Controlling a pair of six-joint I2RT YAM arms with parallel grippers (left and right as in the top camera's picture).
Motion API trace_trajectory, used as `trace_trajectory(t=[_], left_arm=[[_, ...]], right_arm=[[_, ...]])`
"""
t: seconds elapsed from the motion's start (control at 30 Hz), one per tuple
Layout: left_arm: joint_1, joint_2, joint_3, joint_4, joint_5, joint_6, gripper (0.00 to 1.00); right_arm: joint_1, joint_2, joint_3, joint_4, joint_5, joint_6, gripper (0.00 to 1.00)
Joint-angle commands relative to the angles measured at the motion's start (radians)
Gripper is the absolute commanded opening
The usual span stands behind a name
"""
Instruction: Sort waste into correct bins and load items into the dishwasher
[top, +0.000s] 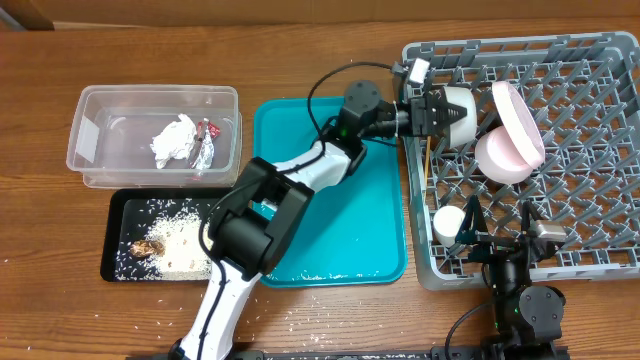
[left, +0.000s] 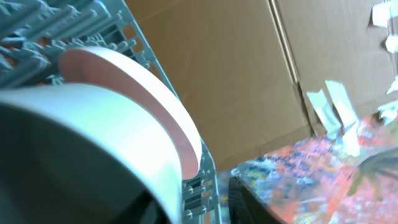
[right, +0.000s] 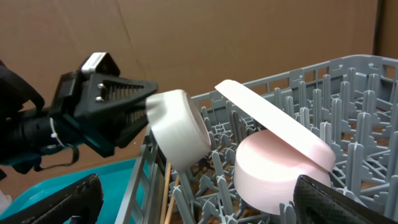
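My left gripper (top: 437, 112) is opening to let go of the rim of the small cream bowl (top: 460, 110), which is tilted over the left side of the grey dish rack (top: 600, 262). The right wrist view shows the bowl (right: 180, 127) just above the pegs. The white plate (top: 520, 118) leans on the pink bowl (top: 497, 160) in the rack. The chopsticks (top: 429, 165) lie in the rack by its left wall. My right gripper (top: 500, 243) is open and empty at the rack's front edge (right: 199, 211).
The teal serving tray (top: 340, 215) lies left of the rack, under my left arm. The clear tub (top: 95, 170) holds the napkin (top: 174, 140) and foil wrapper (top: 207, 140). The black tray (top: 118, 210) holds rice and brown scraps (top: 147, 247). Loose rice grains lie near the front edge.
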Motion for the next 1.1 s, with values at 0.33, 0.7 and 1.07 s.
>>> trace_trajectory(t=[0.33,0.7,1.07], left_arm=[[0.177,-0.012,0.026,-0.111,0.222,-0.077,1.00],[0.240,-0.549,0.027,-1.447,-0.376,0.723,1.00],[0.228,-1.309,0.027,-2.296,-1.019,0.820,1.00]], right_arm=[[-0.002,-0.008,-0.010,0.007,0.000,0.003,1.00],[-0.002,-0.008,-0.010,0.007,0.000,0.003,1.00],[-0.002,-0.008,-0.010,0.007,0.000,0.003,1.00]])
